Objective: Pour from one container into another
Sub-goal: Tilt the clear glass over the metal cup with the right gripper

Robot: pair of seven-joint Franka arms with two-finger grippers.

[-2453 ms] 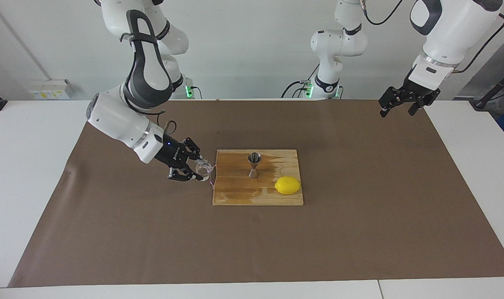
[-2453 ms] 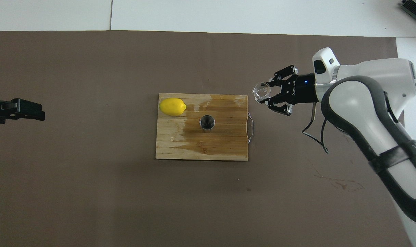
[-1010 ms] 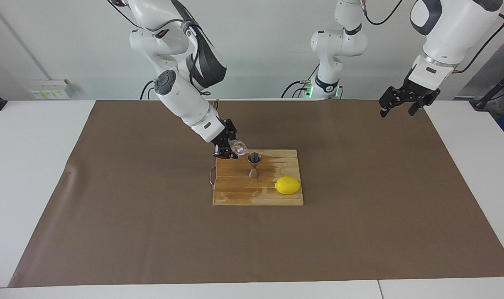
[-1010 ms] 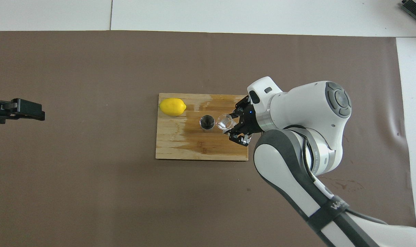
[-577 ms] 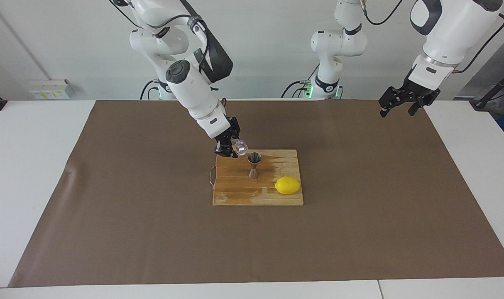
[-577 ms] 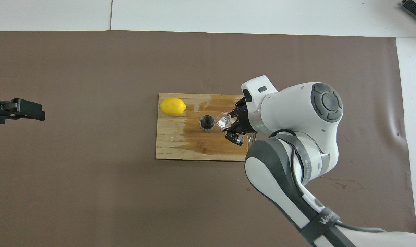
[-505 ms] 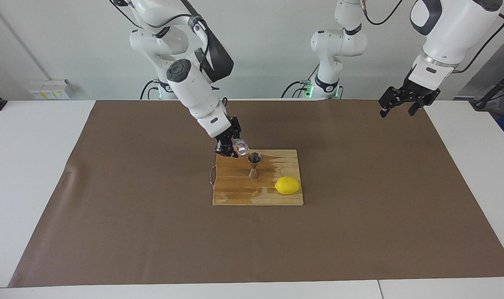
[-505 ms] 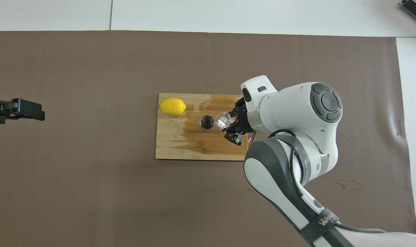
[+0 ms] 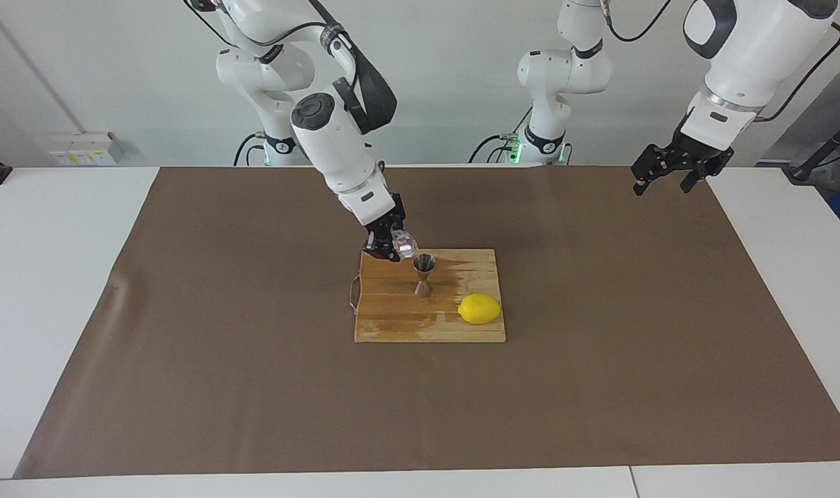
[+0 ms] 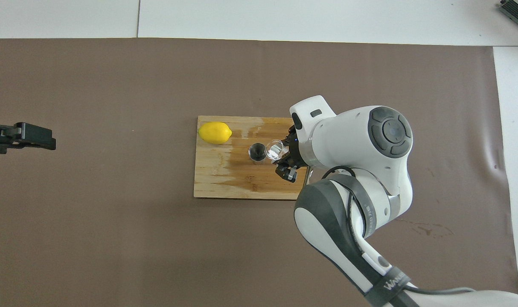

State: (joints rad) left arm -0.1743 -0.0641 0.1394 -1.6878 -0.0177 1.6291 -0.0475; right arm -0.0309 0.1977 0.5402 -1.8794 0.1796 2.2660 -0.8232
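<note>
Brown paper mat (image 9: pixel 254 387) covers the white table (image 9: pixel 46 277); pale wall along the top of the facing view.

Left to right, facing view:
- Right arm comes down from upper left toward frame centre. Right gripper (image 9: pixel 390 247) is pinching the clear glass cup (image 9: pixel 404 244), tipped toward the jigger, over the cutting board. In the overhead view the cup (image 10: pixel 274 149) sits just beside the jigger's rim; contact cannot be told.
- Steel jigger (image 9: pixel 423 274) stands upright on the wooden cutting board (image 9: pixel 392 321) at frame centre. Board surface shows a darker wet patch around it.
- Lemon (image 9: pixel 479 308) lies on the board, lower right of the jigger, apart from it.
- Left gripper (image 9: pixel 662 176) hangs at upper right over the mat's corner, fingers spread, holding nothing; this arm waits.
</note>
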